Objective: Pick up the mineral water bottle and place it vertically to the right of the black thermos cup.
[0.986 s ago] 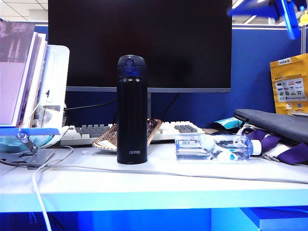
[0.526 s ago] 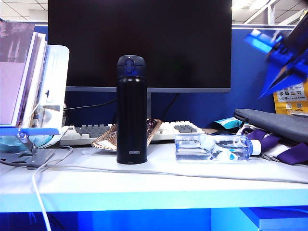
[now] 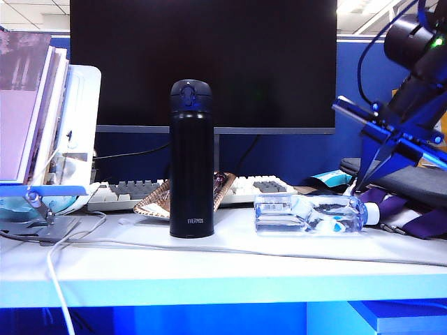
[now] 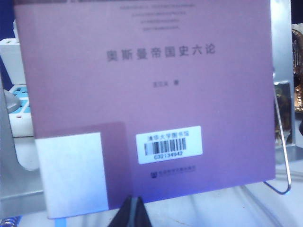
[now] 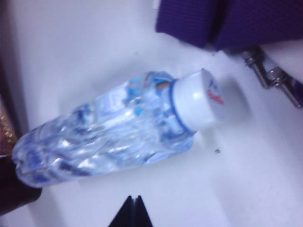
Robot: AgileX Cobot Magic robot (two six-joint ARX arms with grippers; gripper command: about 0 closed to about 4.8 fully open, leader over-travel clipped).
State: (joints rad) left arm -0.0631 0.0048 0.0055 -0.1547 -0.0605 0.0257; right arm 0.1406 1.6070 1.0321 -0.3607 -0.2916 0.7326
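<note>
Grippers, left (image 4: pixel 131 208) and right (image 5: pixel 132 208), closed (one mineral water bottle (image 3: pixel 307 213) lying).

Left gripper (image 4: pixel 134 213): you see only dark tip at left wrist view's edge, rest cut off; exterior view does not show it. Purple book (image 4: pixel 147 99) fills that view, top cropped, small print too blurred to read. Right gripper (image 5: pixel 133 211): likewise only tip in its wrist view. Mineral water bottle (image 5: pixel 118 130): base blurred, cap lettering unreadable. Black thermos cup (image 3: pixel 191 167) hides part of keyboard (image 3: pixel 258 187). Right arm's upper part cropped in exterior view.
</note>
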